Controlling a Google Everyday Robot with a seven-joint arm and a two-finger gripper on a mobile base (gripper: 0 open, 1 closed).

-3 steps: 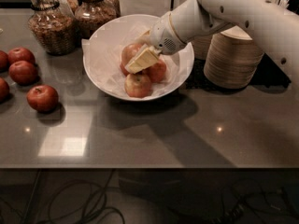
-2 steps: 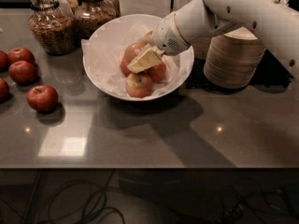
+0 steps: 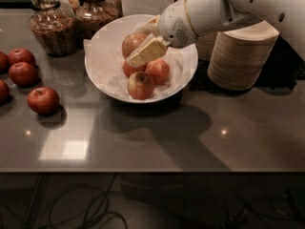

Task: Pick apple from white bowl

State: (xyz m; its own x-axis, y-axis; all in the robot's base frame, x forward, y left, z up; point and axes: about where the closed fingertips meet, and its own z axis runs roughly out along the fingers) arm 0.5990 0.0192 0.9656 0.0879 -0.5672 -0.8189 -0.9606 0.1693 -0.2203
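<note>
The white bowl (image 3: 106,66), lined with crinkled paper, stands at the back middle of the counter. My gripper (image 3: 139,51) reaches into it from the right and is shut on the apple (image 3: 131,42), a large pale one with a red-orange blush. One cream finger (image 3: 148,51) lies across the apple's front and the other is behind it. The apple is held slightly above the three smaller orange-red apples (image 3: 141,85) that lie on the bowl's bottom.
Several dark red apples (image 3: 43,100) lie on the counter at the left. Two glass jars (image 3: 50,25) stand behind the bowl on the left. A stack of beige paper bowls (image 3: 243,56) stands right of the bowl, under my arm.
My gripper has risen a little inside the bowl, and the pale apple has come up with it, away from the other apples.
</note>
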